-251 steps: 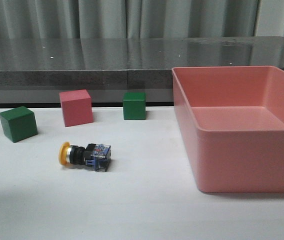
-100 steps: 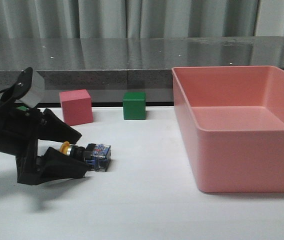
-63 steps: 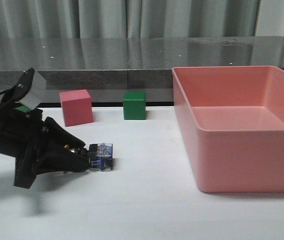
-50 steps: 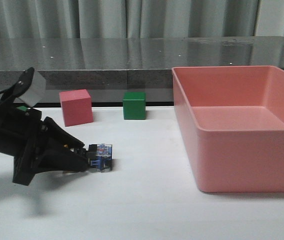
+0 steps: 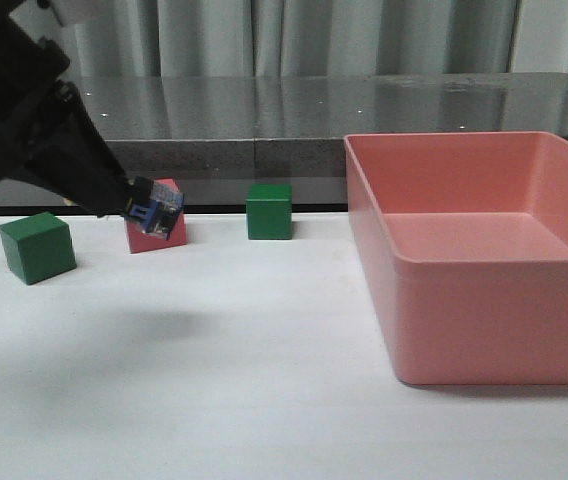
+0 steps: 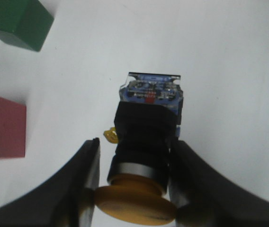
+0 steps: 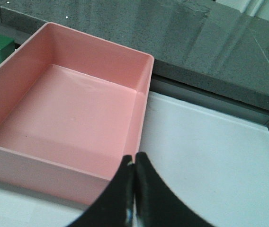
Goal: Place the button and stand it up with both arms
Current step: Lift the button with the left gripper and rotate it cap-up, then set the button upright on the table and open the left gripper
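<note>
My left gripper (image 5: 124,200) is shut on the button (image 5: 156,214) and holds it in the air, well above the white table, in front of the pink cube (image 5: 167,228). Its clear-blue base points down and to the right. In the left wrist view the button (image 6: 146,142) sits between the two black fingers (image 6: 85,175), yellow cap nearest the camera, blue base farthest. My right gripper (image 7: 134,163) is shut and empty, near the pink box's corner. It does not show in the front view.
A large pink box (image 5: 484,250) stands at the right, also in the right wrist view (image 7: 73,118). A green cube (image 5: 36,247) sits at the left, another green cube (image 5: 269,211) at the middle back. A dark counter edge (image 5: 264,150) runs behind the table.
My left gripper closed on the button lying on the table, then lifted it up and back. The button now hangs in the air near the pink cube.
</note>
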### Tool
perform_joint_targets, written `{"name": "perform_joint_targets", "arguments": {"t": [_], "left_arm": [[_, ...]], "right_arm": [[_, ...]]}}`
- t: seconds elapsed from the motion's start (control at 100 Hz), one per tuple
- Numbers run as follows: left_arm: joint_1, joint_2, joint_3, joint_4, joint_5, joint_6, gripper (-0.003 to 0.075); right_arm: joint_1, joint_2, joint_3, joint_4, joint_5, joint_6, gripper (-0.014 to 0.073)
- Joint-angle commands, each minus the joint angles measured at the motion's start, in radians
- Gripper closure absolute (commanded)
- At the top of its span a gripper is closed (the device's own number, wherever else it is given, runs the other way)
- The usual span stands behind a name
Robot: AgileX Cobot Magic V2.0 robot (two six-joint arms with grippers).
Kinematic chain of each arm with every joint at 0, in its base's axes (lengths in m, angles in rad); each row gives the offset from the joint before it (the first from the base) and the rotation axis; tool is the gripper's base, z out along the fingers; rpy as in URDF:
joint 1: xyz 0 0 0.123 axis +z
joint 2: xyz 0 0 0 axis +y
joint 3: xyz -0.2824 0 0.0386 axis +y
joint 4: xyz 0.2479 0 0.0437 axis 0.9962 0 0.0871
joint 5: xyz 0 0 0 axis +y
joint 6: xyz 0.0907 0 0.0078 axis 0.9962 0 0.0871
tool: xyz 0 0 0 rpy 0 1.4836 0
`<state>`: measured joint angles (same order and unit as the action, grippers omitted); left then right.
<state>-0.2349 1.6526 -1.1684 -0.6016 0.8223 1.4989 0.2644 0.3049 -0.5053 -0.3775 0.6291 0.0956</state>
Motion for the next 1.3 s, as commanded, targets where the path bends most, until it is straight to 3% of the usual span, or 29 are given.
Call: {"name": "perform_joint_targets", "arguments": {"t": [0.0, 0.11, 0.21, 0.38, 0.57, 1.04, 1.17, 1.29], "left_arm": [[-0.053, -0.032, -0.116, 0.246, 0.106, -0.321, 0.074], [-0.144, -0.006, -0.199, 0.575, 0.179, -0.577, 0.074], [-0.211, 0.026, -0.232, 0.749, 0.186, -0.693, 0.074], [-0.297, 0.097, -0.268, 0.891, 0.2, -0.704, 0.0739], [-0.38, 0.188, -0.271, 1.158, 0.277, -0.704, 0.0739], [-0.438, 0.243, -0.273, 1.225, 0.256, -0.704, 0.0731], [-0.438, 0.243, -0.273, 1.221, 0.263, -0.704, 0.0606], [-0.438, 0.243, -0.273, 1.205, 0.262, -0.704, 0.0416]], "right_arm": [[-0.008, 0.007, -0.025, -0.029, -0.065, 0.004, 0.0653], [-0.008, 0.007, -0.025, -0.029, -0.065, 0.004, 0.0653], [-0.008, 0.007, -0.025, -0.029, -0.064, 0.004, 0.0653], [-0.008, 0.007, -0.025, -0.029, -0.056, 0.004, 0.0653], [-0.008, 0.007, -0.025, -0.029, -0.055, 0.004, 0.0653], [-0.008, 0.007, -0.025, -0.029, -0.047, 0.004, 0.0653], [-0.008, 0.007, -0.025, -0.029, -0.047, 0.004, 0.0653], [-0.008, 0.007, -0.025, -0.029, -0.047, 0.004, 0.0653]]}}
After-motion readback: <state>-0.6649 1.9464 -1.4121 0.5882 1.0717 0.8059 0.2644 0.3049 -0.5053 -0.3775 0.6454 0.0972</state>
